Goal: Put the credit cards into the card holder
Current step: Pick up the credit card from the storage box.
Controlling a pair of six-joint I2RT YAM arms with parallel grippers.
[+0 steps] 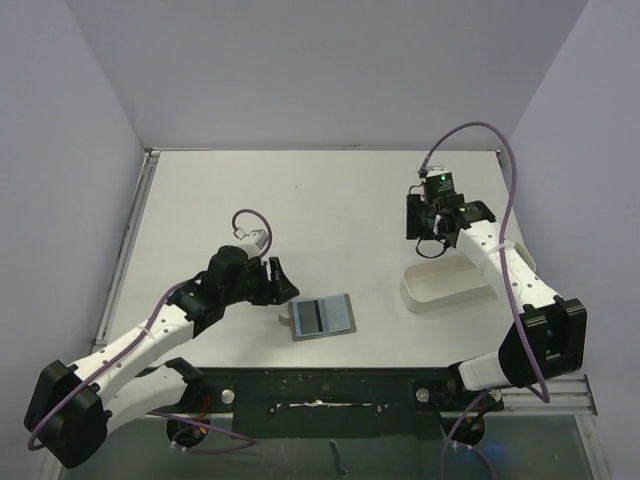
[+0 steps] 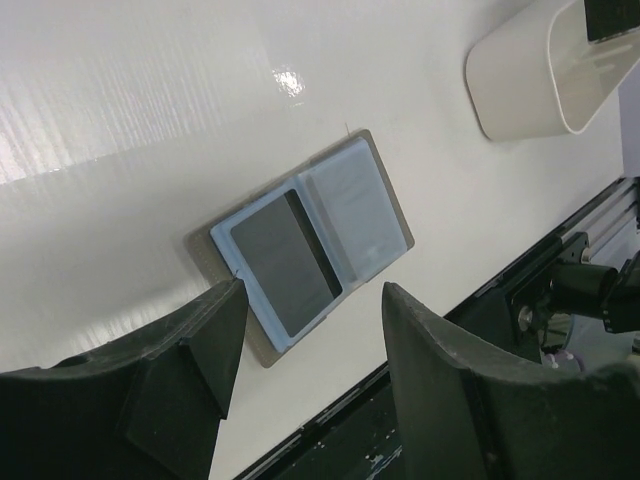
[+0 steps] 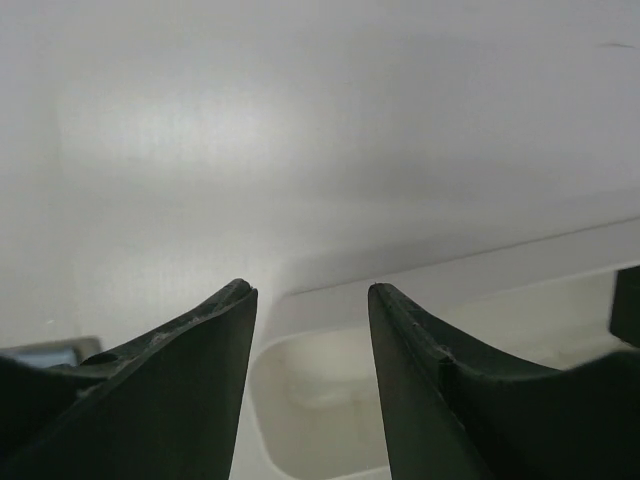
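The card holder (image 1: 323, 316) lies unfolded on the table near the front edge, light blue lining (image 2: 355, 205) facing up. A dark credit card (image 2: 283, 262) sits in its left half and shows as a dark band (image 1: 311, 317) from above. My left gripper (image 2: 315, 290) hovers just left of and above the holder, its jaws open with nothing between them. My right gripper (image 1: 430, 235) hangs over the far end of the white tray (image 1: 450, 283). It is open (image 3: 310, 290) and empty. A dark shape (image 3: 625, 305) at the tray's right edge may be a card; I cannot tell.
The white oblong tray (image 2: 520, 80) stands right of the holder, its pale inside (image 3: 330, 400) below my right fingers. The black front rail (image 1: 320, 385) runs along the table's near edge just in front of the holder. Walls close the table at the back and sides.
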